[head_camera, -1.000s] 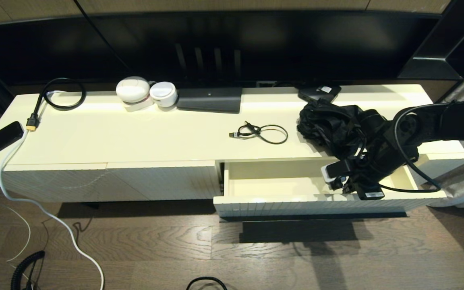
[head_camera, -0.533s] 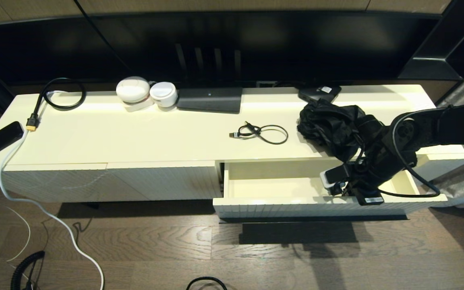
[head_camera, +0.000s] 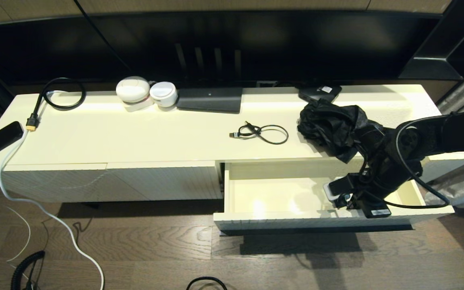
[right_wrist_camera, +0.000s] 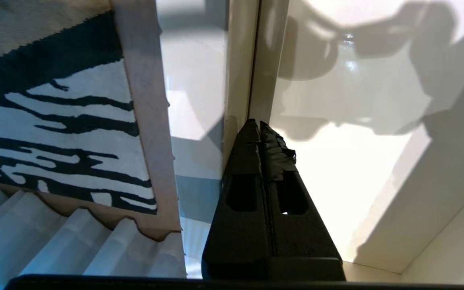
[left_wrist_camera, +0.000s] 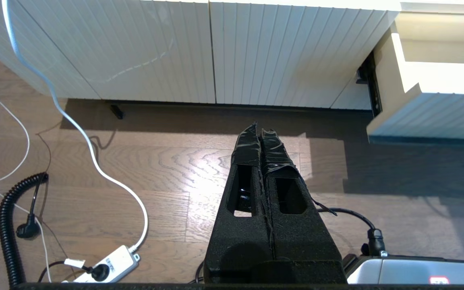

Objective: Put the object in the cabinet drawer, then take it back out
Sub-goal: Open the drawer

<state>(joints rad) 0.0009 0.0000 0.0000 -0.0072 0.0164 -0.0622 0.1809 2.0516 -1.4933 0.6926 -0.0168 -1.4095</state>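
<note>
right gripper (head_camera: 346,200): fingers closed, empty, hooked inside drawer (head_camera: 280,215) front wall | drawer open at cabinet's right end | left gripper (left_wrist_camera: 261,135): closed, parked over floor | risk: fingers slip off wall

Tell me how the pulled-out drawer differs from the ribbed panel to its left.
The cabinet drawer stands pulled out from the cabinet, showing its smooth cream inside; the ribbed panel sits shut and flush. The right gripper, fingers shut, rests at the drawer's front wall; nothing touches the panel. The left gripper hangs shut above the floor before the panel. Both share cream-white, vertically ribbed fronts.
</note>
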